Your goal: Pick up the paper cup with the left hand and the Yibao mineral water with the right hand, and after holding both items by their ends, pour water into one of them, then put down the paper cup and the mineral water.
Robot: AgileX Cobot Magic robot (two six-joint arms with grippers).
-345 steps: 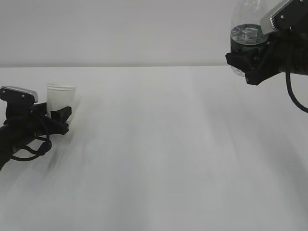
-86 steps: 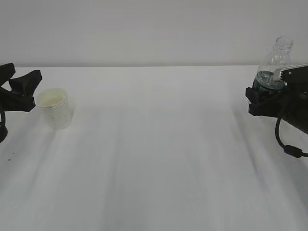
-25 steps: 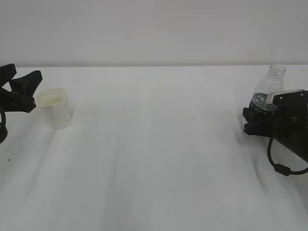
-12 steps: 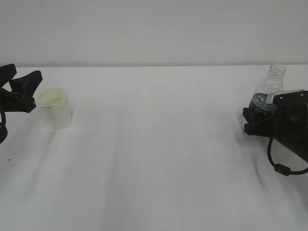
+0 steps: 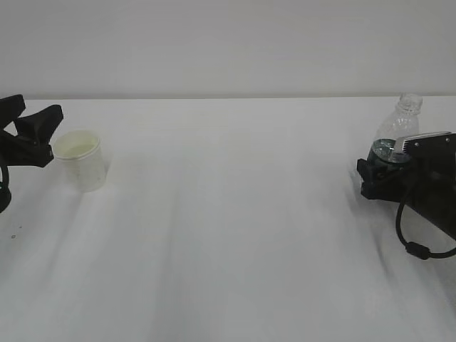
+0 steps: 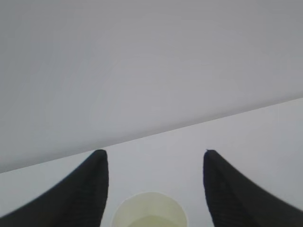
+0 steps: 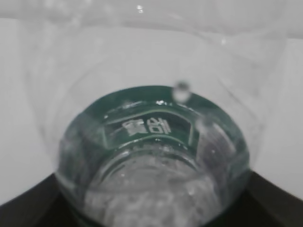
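Looking along the matte white table, I see the small tapered paper cup standing upright at far left, rolled rim and pale cream inside showing. My left hand sits just beside it, black fingers spread wide and clear of the cup. At far right my right hand is open around the clear ribbed Yibao mineral water, dark green band between the fingers, capless threaded neck up.
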